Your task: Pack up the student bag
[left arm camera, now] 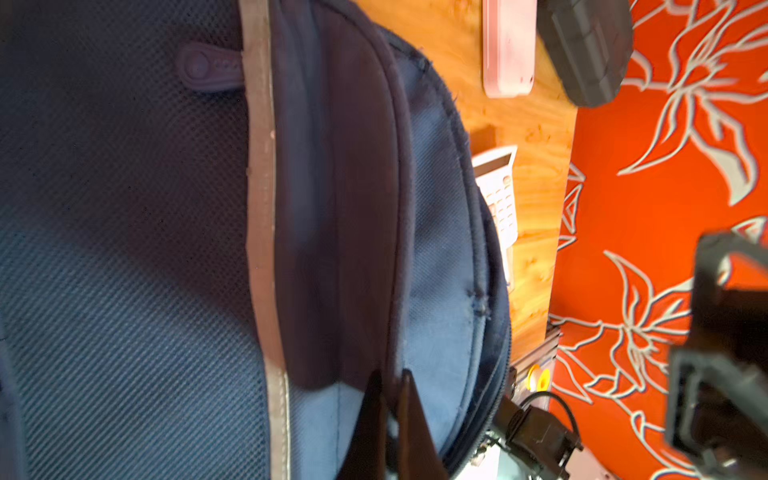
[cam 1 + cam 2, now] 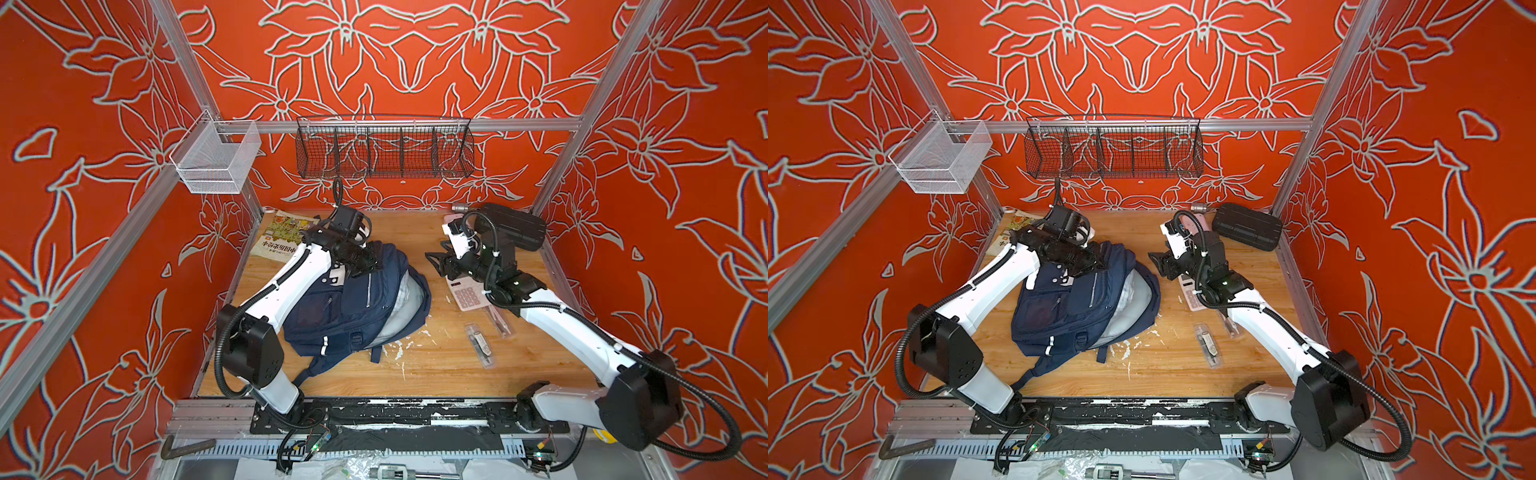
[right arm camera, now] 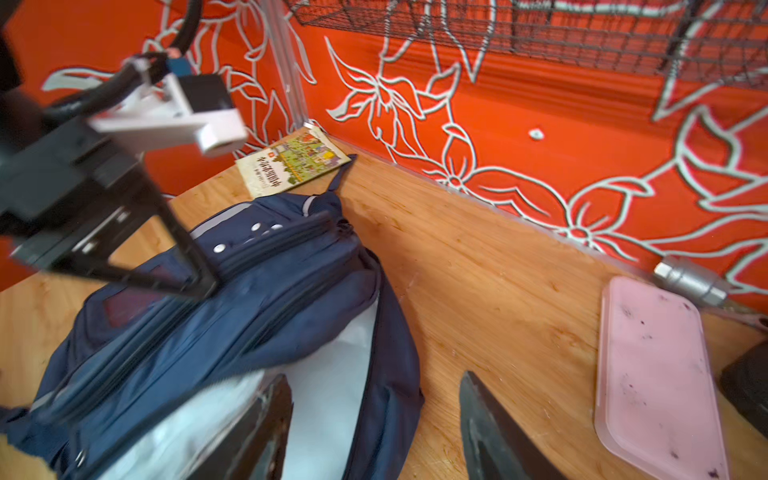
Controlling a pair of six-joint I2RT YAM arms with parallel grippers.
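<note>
L hand (image 1: 391, 376) pinches student bag (image 2: 332, 307): long axis left-right, top to the right.

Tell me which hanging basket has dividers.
The long black wire basket on the back rail; the white mesh basket at the left corner has none.

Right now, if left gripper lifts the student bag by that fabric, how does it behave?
Likely floppy: student bag lies slumped, mouth sagging open. Probably only fabric at the left gripper rises first. Dangling strap may drag.
</note>
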